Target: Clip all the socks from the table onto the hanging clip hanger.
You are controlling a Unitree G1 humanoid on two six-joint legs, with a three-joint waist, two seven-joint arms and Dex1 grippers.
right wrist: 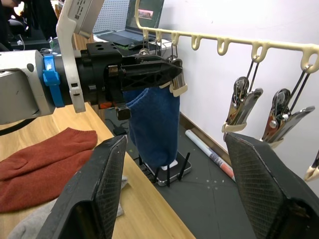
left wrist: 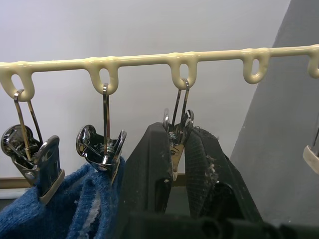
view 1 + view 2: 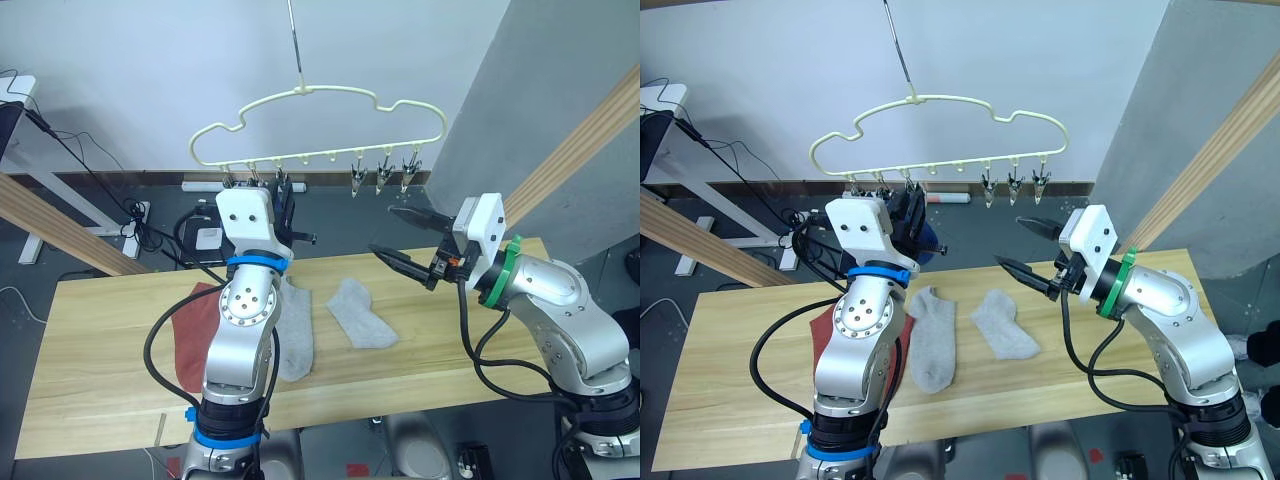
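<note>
The two soft light grey knit ankle socks (image 3: 362, 315) are lying flat on the long light wooden plank table (image 3: 110, 390), and a rust-red knit sock (image 3: 192, 335) is lying beside them, partly behind my left arm. I am guessing these socks are light and floppy, so they will sag and fold when lifted; pinching one by the open cuff edge looks best, so the cuff can go straight into a clip. The grey sock nearer my right arm is lying slanted, its long line running from the far side toward the near right. The other grey sock (image 3: 295, 340) is running almost straight from far to near. A blue knit sock (image 1: 152, 124) is hanging straight down from the pale yellow wavy plastic clip hanger (image 3: 320, 130), which is dangling above the far edge of the table. My left gripper (image 2: 174, 149) is up there, fingers squeezing one small metal clip (image 2: 177, 130) next to the blue sock. My right gripper (image 3: 405, 240) is hovering over the table with its fingers spread wide, holding nothing.
</note>
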